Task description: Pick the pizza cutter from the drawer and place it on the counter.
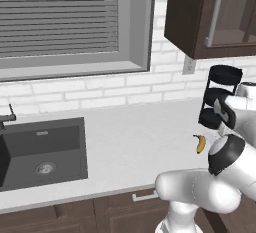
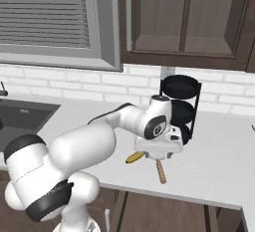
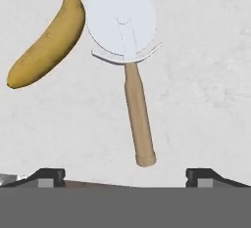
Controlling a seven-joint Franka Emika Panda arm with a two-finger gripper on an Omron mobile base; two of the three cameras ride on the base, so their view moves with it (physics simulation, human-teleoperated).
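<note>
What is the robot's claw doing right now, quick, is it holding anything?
Gripper: open and holding nothing; the pizza cutter lies on the counter beside the banana.

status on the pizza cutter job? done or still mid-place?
Looks essentially done: the pizza cutter lies flat on the counter, wheel beside the banana, wooden handle pointing toward the gripper. In hand: nothing; in the hand view the fingertips stand wide apart with the handle clear of them, so the gripper reads as open and hovering above. Left: probably only pulling the arm away.
</note>
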